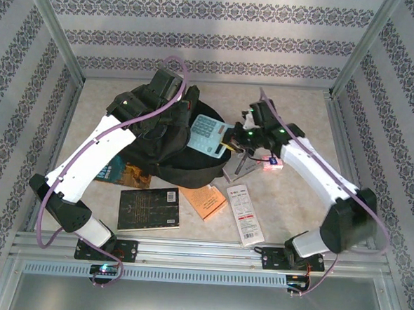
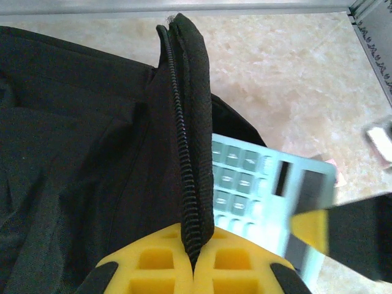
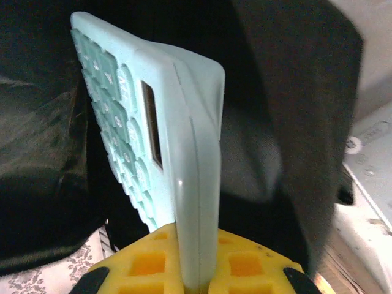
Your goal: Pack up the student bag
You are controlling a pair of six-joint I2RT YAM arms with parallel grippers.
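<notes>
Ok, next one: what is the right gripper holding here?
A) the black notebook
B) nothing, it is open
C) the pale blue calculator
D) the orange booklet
C: in the right wrist view the right gripper is shut on the edge of the pale blue calculator, held up in front of the student bag.

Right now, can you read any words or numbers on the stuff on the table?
No text here can be read for sure.
Black book: gold print, too small to read.
Orange book: dark lines of print, too small.
White box: red and black print, too small.
Blue book: cover lettering, blurred.
Calculator: key marks blurred.
</notes>
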